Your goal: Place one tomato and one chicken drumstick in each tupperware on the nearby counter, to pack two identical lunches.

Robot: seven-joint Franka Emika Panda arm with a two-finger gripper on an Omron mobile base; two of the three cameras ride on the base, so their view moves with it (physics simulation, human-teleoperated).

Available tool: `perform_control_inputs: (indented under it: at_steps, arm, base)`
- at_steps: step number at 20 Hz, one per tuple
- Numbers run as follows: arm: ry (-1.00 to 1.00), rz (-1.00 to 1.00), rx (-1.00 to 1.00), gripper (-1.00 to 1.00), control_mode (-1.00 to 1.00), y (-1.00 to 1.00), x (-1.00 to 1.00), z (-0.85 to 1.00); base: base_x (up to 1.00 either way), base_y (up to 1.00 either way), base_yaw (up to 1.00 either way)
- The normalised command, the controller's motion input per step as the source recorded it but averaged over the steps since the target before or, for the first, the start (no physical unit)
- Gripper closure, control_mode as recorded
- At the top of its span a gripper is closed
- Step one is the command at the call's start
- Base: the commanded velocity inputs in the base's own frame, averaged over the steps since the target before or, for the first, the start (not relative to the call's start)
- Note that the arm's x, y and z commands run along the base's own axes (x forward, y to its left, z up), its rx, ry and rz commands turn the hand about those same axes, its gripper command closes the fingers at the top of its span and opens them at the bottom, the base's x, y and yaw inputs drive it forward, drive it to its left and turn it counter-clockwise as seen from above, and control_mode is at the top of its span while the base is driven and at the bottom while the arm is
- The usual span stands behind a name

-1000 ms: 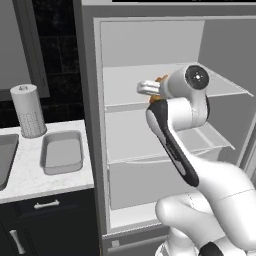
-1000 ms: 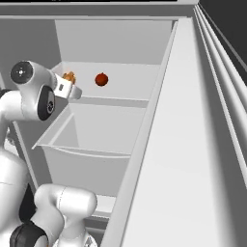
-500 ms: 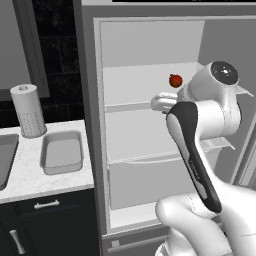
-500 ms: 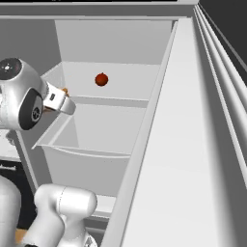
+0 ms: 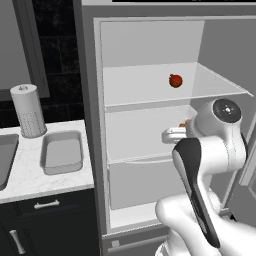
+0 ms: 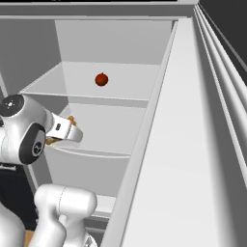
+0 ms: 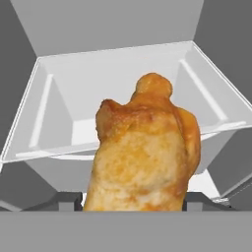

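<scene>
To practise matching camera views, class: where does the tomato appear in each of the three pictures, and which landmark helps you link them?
Left base view: the tomato sits upper right of centre, on the fridge shelf.
Right base view: it lies upper left of centre, on that shelf.
Hand view: not in it; the chicken drumstick is in front.
Shared landmark: the fridge shelf.

You've got the fridge open, and the tomato (image 6: 101,79) is sitting alone on the upper shelf (image 6: 125,96), around 11 o'clock in frame. Over at 9 o'clock the gripper (image 6: 67,129) pokes out toward the lower shelf, with a bit of golden chicken drumstick (image 6: 71,118) peeking over it.
</scene>
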Motion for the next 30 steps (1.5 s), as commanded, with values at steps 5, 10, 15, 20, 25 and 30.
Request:
perform_control_inputs:
  at_steps: [5,10,15,20,25,30]
  arm:
    - [0.13,0.00,-0.03,1.00,-1.00,-0.38,0.00,-0.34]
    - [0.01,0.00,0.00,1.00,-1.00,-0.01,-0.01,-0.04]
    - [0.00,0.00,0.00,1.00,-1.00,0.00,-0.01,0.00]
    - [0.00,0.00,0.00,1.00,1.00,0.00,-0.06,0.00]
    - [0.00,0.00,0.00,1.00,1.00,0.00,0.00,0.00]
    - [0.00,0.00,0.00,1.00,1.00,0.00,0.00,0.00]
  base:
    - [0.00,0.00,0.00]
    - [0.00,0.00,0.00]
    - [0.00,0.00,0.00]
    - [-0.63,0.09,0.01]
    - [-0.75,0.51,0.03]
    - [-0.25,0.96,-0.01]
